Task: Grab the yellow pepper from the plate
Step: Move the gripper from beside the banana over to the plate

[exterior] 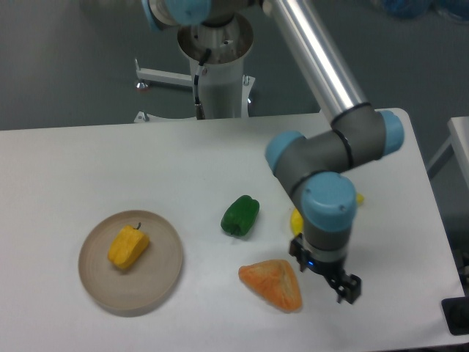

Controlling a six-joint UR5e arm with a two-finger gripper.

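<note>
My black two-finger claw (325, 276) lower right, fingers apart, empty. Small blocky yellow toy pepper (128, 246) on round tan plate (165, 273), lower left. Advice: cross left, centre above, descend straight.

My grey UR5e arm with pale blue joint caps (328, 205) comes down from its base at the top of the view, the long silver tube running diagonally to the right into the elbow. From there the wrist folds back leftward and points straight down. At its end I see the small black two-finger gripper (326, 274), hanging low and carrying nothing. From this angle I can see that its jaws stand wide apart.
</note>
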